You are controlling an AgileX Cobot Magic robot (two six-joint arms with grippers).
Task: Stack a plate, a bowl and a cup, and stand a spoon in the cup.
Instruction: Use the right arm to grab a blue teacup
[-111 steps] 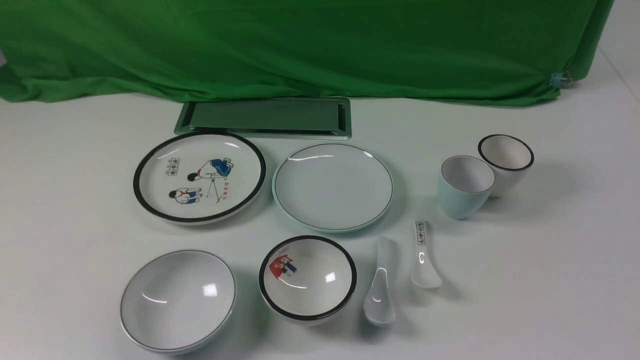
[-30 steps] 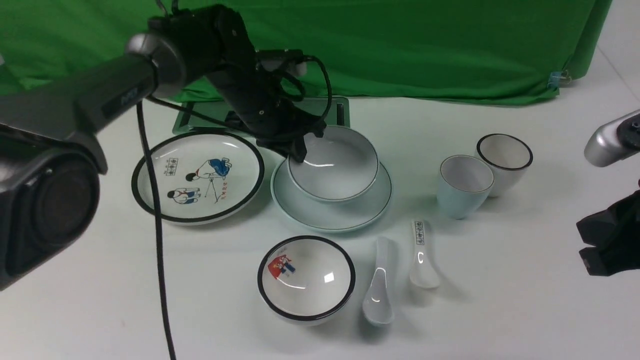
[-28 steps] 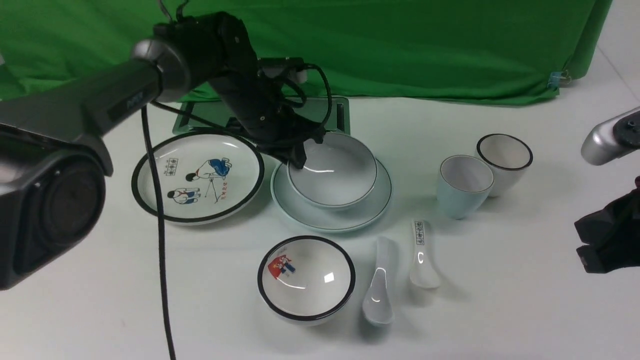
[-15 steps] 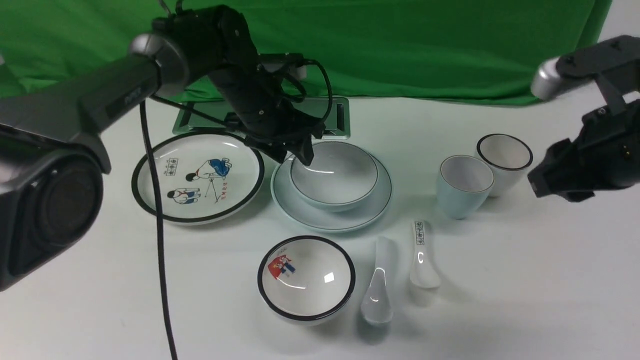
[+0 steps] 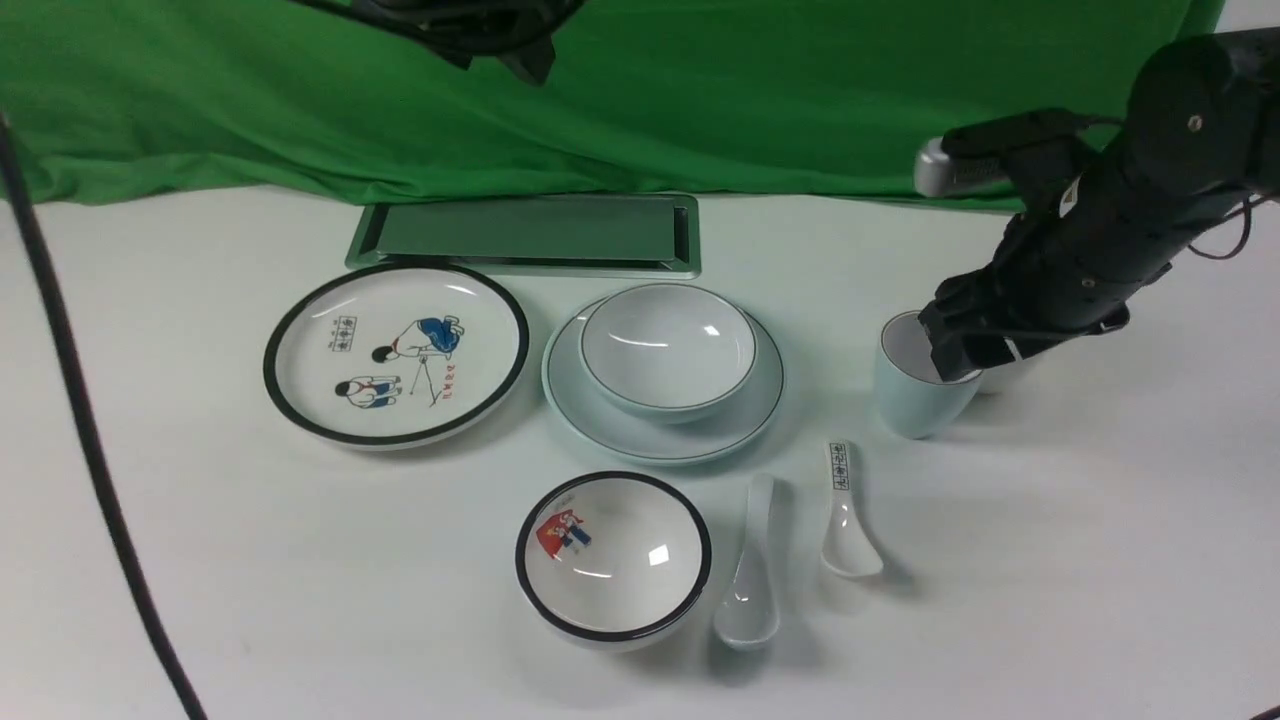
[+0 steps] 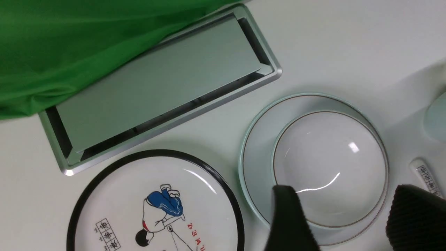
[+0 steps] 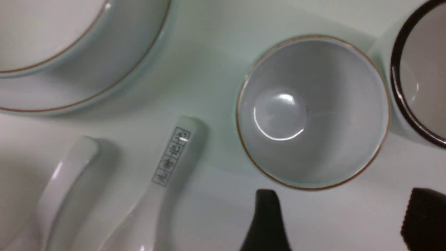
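Right now the plate (image 5: 600, 432) sits mid-bench with the bowl (image 5: 668, 345) set in it, so I judge the cup to be the step in hand. The cup (image 5: 912, 405) stands upright on the bench (image 5: 1050, 580), right of the plate and apart from it, and my right arm (image 5: 1100, 230) is low over its far right edge. The right jaws stand wide apart and hold nothing. The left jaws are likewise parted and empty, lifted high above the bowl. The spoon (image 5: 748, 590) lies flat at the near side, between the picture bowl (image 5: 612, 555) and the lettered spoon (image 5: 845, 515), untouched. As I read it, the next move calls for bringing the right jaws down around the cup's wall or rim and closing on that cup alone. The black-rimmed cup (image 7: 418, 76) stands hard against it, which leaves little room on that side. After that comes a lift across to the bowl. From the front, my arm hides most of that neighbour, and I cannot tell how the jaws line up with the rim. The right wrist view settles it: the cup's whole rim is clear of the jaws, not yet between them, and the two cups are touching or nearly so. The left wrist view shows the left jaws, of which the front view shows only the tips at its top edge. It also shows the bowl a little off-centre in the plate. Only the front view gives me the spoon whole.
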